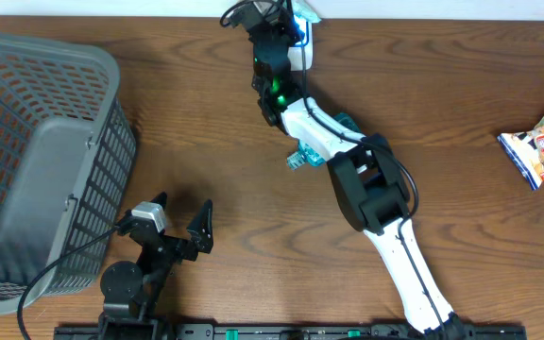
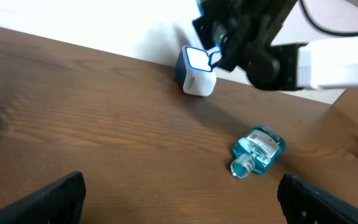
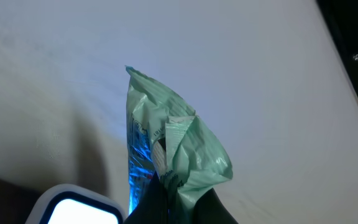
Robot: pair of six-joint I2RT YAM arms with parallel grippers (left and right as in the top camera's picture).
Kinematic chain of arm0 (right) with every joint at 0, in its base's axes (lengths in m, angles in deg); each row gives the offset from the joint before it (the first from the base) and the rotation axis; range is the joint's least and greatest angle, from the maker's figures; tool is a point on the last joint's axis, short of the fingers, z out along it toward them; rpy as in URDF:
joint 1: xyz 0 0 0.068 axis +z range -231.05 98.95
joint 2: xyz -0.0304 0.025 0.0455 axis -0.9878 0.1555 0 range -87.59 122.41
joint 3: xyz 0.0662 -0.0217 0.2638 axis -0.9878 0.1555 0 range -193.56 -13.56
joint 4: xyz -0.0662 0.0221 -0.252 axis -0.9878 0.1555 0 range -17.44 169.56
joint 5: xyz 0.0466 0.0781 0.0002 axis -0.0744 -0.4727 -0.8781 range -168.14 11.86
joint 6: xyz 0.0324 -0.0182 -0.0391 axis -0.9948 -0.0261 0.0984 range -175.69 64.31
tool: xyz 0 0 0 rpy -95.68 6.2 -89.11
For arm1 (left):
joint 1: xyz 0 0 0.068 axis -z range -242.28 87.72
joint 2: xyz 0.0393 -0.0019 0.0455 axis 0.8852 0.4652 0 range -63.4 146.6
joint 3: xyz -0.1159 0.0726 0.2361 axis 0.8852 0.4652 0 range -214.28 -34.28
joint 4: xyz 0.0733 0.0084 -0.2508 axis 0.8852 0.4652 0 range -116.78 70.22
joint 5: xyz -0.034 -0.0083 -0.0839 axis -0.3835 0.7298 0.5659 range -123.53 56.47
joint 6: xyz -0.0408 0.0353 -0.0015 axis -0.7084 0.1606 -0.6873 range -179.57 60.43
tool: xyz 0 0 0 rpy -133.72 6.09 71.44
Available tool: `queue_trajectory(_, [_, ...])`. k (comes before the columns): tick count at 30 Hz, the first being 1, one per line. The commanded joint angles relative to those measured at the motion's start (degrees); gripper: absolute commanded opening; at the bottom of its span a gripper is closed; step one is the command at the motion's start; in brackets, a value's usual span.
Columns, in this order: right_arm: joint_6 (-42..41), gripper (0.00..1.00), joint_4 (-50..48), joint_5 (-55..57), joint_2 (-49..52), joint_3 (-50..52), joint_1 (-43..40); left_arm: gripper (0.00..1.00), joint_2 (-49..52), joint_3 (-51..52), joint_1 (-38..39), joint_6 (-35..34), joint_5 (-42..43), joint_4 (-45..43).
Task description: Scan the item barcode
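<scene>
We see a crumpled pale green packet standing upright against a white wall, its lower end pinched tight in the dark tips of the right gripper at the bottom edge. Blue light runs down the packet's left side. Just beside it, at lower left, we see the scanner with its glowing white face.

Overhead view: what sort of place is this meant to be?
Probably a mock shop checkout: a white scanner, a grey basket, and a green packet held at the scanner.
</scene>
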Motion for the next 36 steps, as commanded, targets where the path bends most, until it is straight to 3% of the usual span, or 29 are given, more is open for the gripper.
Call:
queue_trajectory(1, [3.6,0.01,-0.3,0.9,3.7,-1.6,0.5,0.99,-0.3,1.6,0.2,-0.1,0.3,0.8])
queue_trajectory(7, [3.8,0.01,-1.4,0.7,6.1,-1.6,0.4,0.99,-0.3,1.6,0.2,-0.1,0.3,0.8])
queue_trajectory(10, [2.9,0.01,4.3,0.8,6.6,-1.6,0.9,0.99,-0.3,1.6,0.2,-0.1,0.3,0.8])
queue_trajectory(15, [-4.0,0.01,13.0,0.7,6.6,-1.6,1.6,0.99,-0.3,1.6,0.2,-0.1,0.3,0.8])
queue_trajectory(17, [-11.1,0.01,16.9,0.5,6.6,-1.6,1.6,0.99,-0.3,1.6,0.2,-0.1,0.3,0.8])
queue_trajectory(21, [-17.2,0.01,17.3,0.3,6.6,-1.6,1.7,0.99,-0.3,1.6,0.2,-0.1,0.3,0.8])
queue_trajectory(31, [-13.2,0.01,11.1,6.2,2.3,-1.6,2.3,0.99,-0.3,1.6,0.2,-0.1,0.3,0.8])
queue_trajectory(34, [-12.9,0.01,16.8,13.0,-3.4,-1.6,1.4,0.99,-0.3,1.6,0.2,-0.1,0.3,0.8])
queue_trajectory(36, [-13.0,0.01,27.1,14.5,-8.3,-1.6,0.1,0.99,-0.3,1.6,0.2,-0.1,0.3,0.8])
